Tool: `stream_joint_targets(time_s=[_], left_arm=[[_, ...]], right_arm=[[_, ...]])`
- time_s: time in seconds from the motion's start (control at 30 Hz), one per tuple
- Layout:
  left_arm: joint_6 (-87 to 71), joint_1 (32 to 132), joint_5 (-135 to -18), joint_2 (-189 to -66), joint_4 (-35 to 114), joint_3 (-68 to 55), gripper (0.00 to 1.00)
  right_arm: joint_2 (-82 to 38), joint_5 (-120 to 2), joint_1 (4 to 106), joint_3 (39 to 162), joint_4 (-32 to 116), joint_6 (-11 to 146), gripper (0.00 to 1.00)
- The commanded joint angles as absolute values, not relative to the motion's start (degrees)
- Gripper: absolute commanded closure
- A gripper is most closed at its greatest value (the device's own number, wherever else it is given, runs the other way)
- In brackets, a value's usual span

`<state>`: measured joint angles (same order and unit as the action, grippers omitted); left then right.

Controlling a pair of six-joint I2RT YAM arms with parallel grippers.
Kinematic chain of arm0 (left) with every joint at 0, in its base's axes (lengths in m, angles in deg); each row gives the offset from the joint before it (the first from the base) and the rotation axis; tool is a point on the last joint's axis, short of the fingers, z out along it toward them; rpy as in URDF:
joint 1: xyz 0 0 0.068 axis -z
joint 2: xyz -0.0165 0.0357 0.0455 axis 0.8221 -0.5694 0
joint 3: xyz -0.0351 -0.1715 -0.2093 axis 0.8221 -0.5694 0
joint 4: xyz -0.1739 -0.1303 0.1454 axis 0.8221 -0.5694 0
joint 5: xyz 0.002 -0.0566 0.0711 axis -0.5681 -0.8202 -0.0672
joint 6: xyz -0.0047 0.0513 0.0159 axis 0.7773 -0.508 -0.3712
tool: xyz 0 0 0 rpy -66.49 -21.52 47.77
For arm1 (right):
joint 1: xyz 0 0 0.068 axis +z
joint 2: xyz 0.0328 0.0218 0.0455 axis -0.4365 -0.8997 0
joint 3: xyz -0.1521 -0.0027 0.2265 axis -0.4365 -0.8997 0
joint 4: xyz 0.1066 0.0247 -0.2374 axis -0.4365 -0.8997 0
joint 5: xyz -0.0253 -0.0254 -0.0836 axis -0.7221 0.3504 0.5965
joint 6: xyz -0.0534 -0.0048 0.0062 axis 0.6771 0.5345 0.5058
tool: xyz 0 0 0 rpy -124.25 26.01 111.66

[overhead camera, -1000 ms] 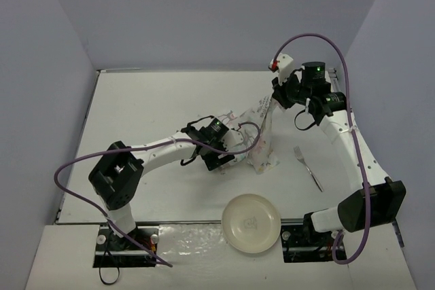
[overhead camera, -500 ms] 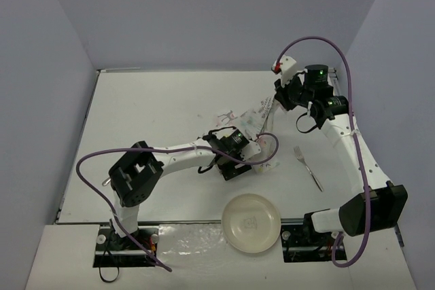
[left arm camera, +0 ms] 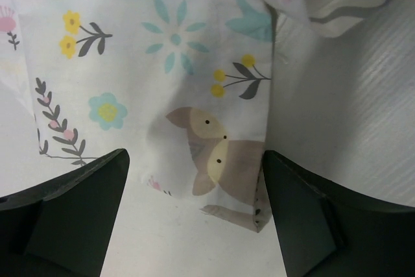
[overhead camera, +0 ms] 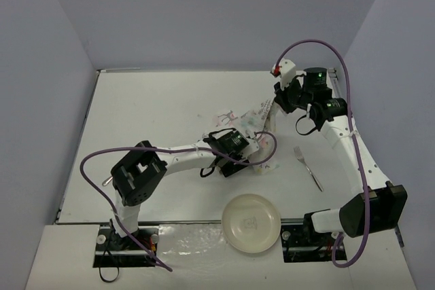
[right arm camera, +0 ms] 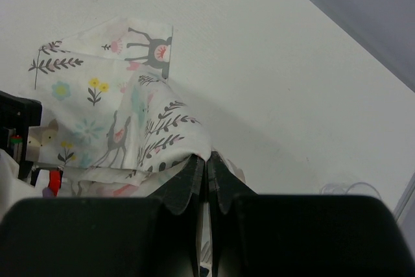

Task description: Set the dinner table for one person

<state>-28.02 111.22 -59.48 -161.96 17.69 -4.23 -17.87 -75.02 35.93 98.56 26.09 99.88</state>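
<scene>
Dinner table (overhead camera: 149,120) just below left end effector (left arm camera: 194,163), placemat (left arm camera: 162,63) between.

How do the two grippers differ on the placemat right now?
The left gripper has its jaws spread wide over the placemat, gripping nothing; the right gripper has its jaws shut on a fold of it. The left one sits low over cloth lying flat; the right one holds its edge raised off the table. Both are at the same placemat.

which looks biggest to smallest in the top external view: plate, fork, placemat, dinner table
1. dinner table, by far
2. placemat and plate look similar; the placemat is bunched and partly hidden, so unranked
3. fork
</scene>
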Motion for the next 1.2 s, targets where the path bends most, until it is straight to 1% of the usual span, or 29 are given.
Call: stream_joint_targets(time_s=[0.0, 0.13, 0.27, 0.43, 0.53, 0.83, 0.9, 1.0, 1.17], left_arm=[[-30.1, 107.5, -54.7, -158.1, 18.4, -5.1, 0.18], [-31.0, 103.1, -55.7, -155.8, 17.7, -5.2, 0.19], [-32.5, 99.3, -57.0, -152.6, 18.4, -7.9, 0.19], [-33.9, 96.9, -56.5, -150.1, 19.4, -10.0, 0.19], [-33.8, 95.7, -57.8, -150.1, 18.9, -9.9, 0.19], [-32.9, 95.6, -60.1, -153.6, 17.0, -5.8, 0.19], [-32.2, 95.7, -61.6, -154.3, 16.3, -4.9, 0.21], [-31.2, 95.8, -63.5, -156.0, 15.5, -3.6, 0.29], [-30.0, 97.0, -64.9, -159.1, 14.8, -1.7, 0.32]], right_arm=[[-14.7, -73.1, 35.5, 98.7, 29.5, 100.7, 1.0], [-13.3, -70.6, 35.5, 97.7, 28.8, 102.4, 1.0], [-12.9, -68.0, 35.6, 97.4, 28.1, 103.7, 1.0], [-13.7, -65.2, 35.7, 97.2, 27.7, 104.7, 1.0], [-14.3, -63.3, 35.7, 96.9, 27.5, 105.4, 1.0], [-15.3, -64.4, 37.7, 95.5, 26.1, 104.9, 1.0], [-15.2, -64.4, 37.9, 95.6, 26.1, 104.7, 1.0], [-15.4, -64.2, 38.0, 95.9, 26.1, 104.4, 1.0], [-15.4, -64.1, 38.0, 95.8, 26.0, 104.3, 1.0]])
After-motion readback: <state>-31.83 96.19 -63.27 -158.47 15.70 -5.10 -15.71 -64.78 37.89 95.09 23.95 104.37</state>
